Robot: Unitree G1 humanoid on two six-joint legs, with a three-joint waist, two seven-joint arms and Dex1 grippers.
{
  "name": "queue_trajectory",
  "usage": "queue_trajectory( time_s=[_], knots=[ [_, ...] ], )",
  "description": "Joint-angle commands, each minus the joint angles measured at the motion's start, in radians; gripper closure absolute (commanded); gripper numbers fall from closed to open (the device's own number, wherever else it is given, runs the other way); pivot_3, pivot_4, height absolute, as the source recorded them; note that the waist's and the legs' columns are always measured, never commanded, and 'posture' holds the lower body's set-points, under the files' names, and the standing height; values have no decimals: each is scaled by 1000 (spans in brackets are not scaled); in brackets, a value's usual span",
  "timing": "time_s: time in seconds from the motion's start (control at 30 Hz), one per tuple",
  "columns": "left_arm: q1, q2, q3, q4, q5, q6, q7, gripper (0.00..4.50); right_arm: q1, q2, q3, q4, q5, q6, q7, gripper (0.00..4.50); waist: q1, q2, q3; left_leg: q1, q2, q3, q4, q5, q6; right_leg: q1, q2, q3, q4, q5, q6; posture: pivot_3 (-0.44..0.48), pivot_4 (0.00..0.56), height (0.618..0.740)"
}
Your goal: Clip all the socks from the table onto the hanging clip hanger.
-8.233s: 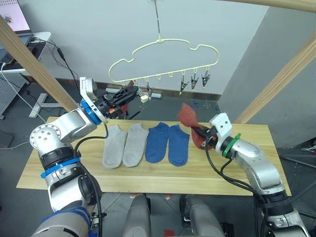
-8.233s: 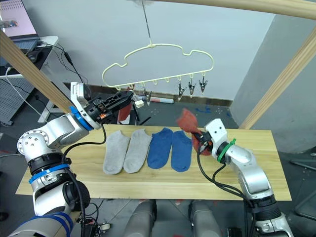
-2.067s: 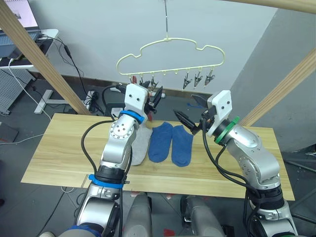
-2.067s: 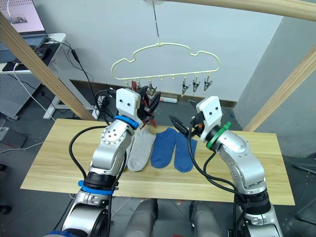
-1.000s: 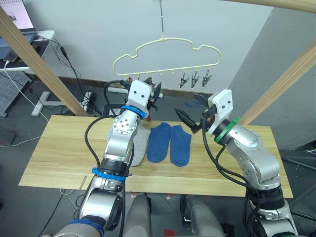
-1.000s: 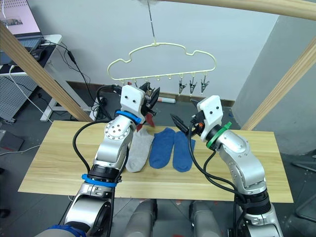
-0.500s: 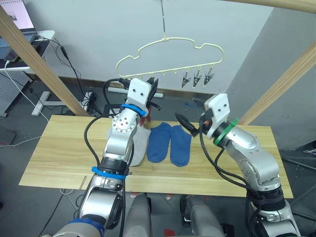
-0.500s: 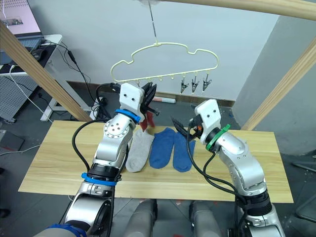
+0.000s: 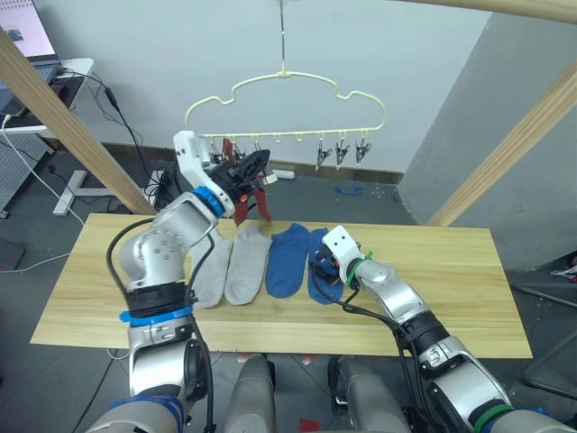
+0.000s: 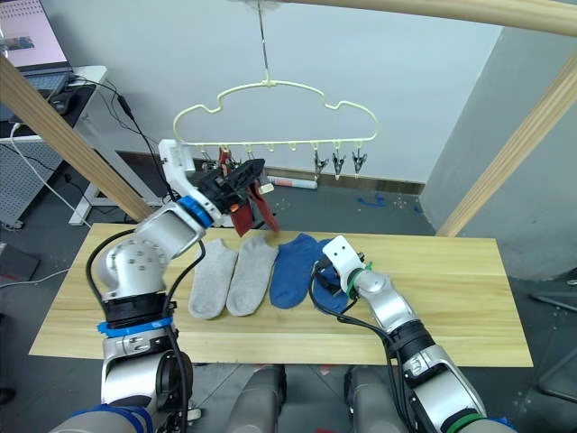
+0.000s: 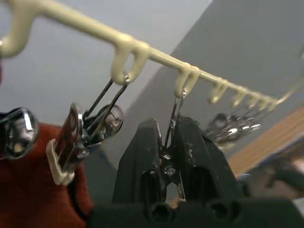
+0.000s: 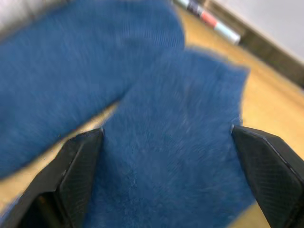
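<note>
Right pincer spread over blue sock

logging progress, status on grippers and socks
Left gripper shut on a hanger clip. Right gripper open over blue sock. Rust sock clipped. Nothing in the way.

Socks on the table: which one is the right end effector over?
The blue sock at the right end of the row. The right end effector straddles it with fingers spread; the other blue sock and both grey socks lie farther left.

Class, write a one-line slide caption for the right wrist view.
Open right end effector straddling a blue sock on the table.
</note>
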Motion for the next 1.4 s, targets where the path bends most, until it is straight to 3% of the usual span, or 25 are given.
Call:
queue_trajectory(
  time_s=[0.03, 0.07, 0.17, 0.4, 0.53, 0.83, 1.1, 1.4],
  knots=[
    [1, 10, 58, -52, -148, 116, 71, 4320, 33, -9, -6, 119, -42, -16, -19, 0, 6, 0, 0, 2, 0, -1, 0, 0, 0, 2, 0, -1, -1, 0, 0, 193, 281, 740],
    [9, 14, 64, -62, -181, 145, 89, 4320, 51, -12, -12, 111, -32, -8, -6, 0, 9, 0, 0, 4, 0, -1, 0, 0, 0, 5, 0, -1, -2, 0, 0, 193, 281, 740],
    [27, 23, 73, -84, -260, 200, 128, 4320, 105, -22, -27, 62, -9, 7, 39, 630, 14, 0, -1, 8, 0, -2, 0, 0, 0, 9, 0, -1, -2, 0, 0, 193, 280, 740],
    [41, 43, 74, -70, -318, 198, 182, 4320, 204, -72, -47, -107, -11, 17, 89, 3087, 15, -1, -2, 10, 0, -2, 0, 0, 0, 10, 0, -1, -1, 0, 1, 191, 276, 740],
    [59, 62, 81, -44, -395, 231, 207, 4320, 269, -137, -82, -317, 10, 17, 124, 4337, 14, -1, -2, 9, 0, -1, 0, 0, 0, 10, 0, 0, -2, 0, 1, 187, 273, 740],
    [60, 45, 107, 24, -590, 193, 389, 4320, 361, -180, -147, -778, 40, 31, 122, 4337, 12, -1, -2, 6, 1, -1, -1, 0, 0, 6, 0, 0, -2, 0, 1, 175, 267, 740],
    [69, -6, 90, 22, -719, 71, 536, 4320, 364, -158, -85, -953, 16, 60, 108, 4337, 13, -1, -2, 5, 0, -1, -1, 0, 0, 6, -1, 0, -3, 0, 1, 165, 263, 740],
    [95, 30, 30, 22, -747, 46, 536, 4320, 290, -97, -39, -1045, -11, 92, 87, 4337, 12, -1, -2, 5, 0, -1, -1, 0, -1, 6, -1, 0, -3, 0, 1, 158, 268, 740]
  ],
)
